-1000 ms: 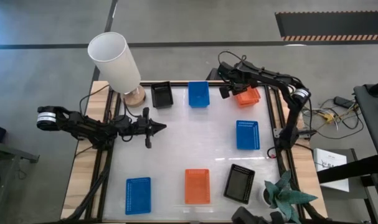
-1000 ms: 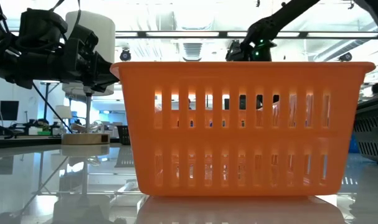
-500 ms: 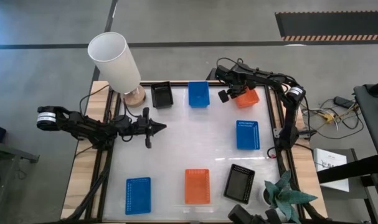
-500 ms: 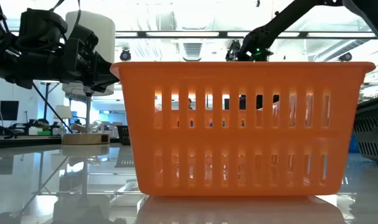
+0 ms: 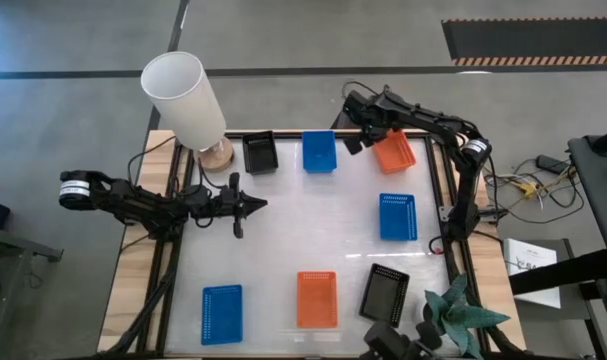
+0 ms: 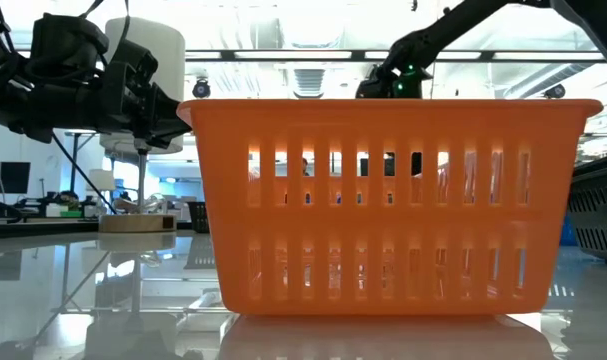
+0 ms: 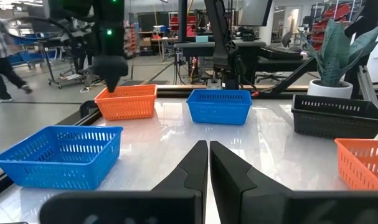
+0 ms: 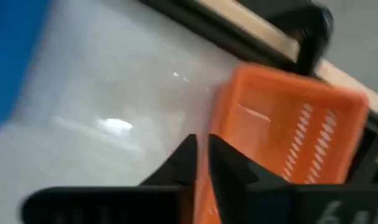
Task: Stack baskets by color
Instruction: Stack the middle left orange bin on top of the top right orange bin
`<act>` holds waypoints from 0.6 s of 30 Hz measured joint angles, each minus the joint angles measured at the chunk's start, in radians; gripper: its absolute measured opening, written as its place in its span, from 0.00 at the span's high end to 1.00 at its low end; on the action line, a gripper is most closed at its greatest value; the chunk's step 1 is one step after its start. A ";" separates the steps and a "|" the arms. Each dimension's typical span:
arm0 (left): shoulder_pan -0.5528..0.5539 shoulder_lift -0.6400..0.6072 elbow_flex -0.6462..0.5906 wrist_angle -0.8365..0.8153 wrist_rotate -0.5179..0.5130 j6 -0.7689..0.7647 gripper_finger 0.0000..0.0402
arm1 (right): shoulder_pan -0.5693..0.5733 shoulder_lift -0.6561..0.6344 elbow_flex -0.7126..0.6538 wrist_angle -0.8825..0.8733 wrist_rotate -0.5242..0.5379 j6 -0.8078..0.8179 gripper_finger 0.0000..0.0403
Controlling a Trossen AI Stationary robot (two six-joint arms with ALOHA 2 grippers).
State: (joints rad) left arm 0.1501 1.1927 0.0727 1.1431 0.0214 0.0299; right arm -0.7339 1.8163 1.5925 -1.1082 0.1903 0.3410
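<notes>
High view: right gripper (image 5: 355, 140) has shifted off the orange basket (image 5: 395, 153).

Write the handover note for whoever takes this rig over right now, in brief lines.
Left gripper: shut, empty, waiting over the table's left side.
Right gripper: nearly shut, empty, by the left edge of the far-right orange basket.
Other baskets lie single: black, blue, blue, blue, orange, black.
Done: no same-colour stack visible.
Left: all the stacking.
</notes>
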 joint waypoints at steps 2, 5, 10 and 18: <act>0.000 0.000 0.000 0.000 0.000 0.000 1.00 | -0.009 0.010 0.000 0.041 -0.014 -0.005 0.96; 0.000 0.000 0.000 0.000 0.000 0.000 1.00 | -0.030 0.043 0.000 0.074 -0.015 -0.004 0.97; 0.000 0.000 0.000 0.000 0.000 0.000 1.00 | -0.062 0.071 0.000 0.113 -0.015 0.033 0.98; 0.000 0.000 0.000 0.000 0.000 0.002 1.00 | -0.102 0.078 -0.001 0.113 -0.011 0.090 0.98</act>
State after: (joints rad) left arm 0.1501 1.1927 0.0723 1.1427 0.0213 0.0322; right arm -0.8355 1.8946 1.5917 -0.9955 0.1791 0.4312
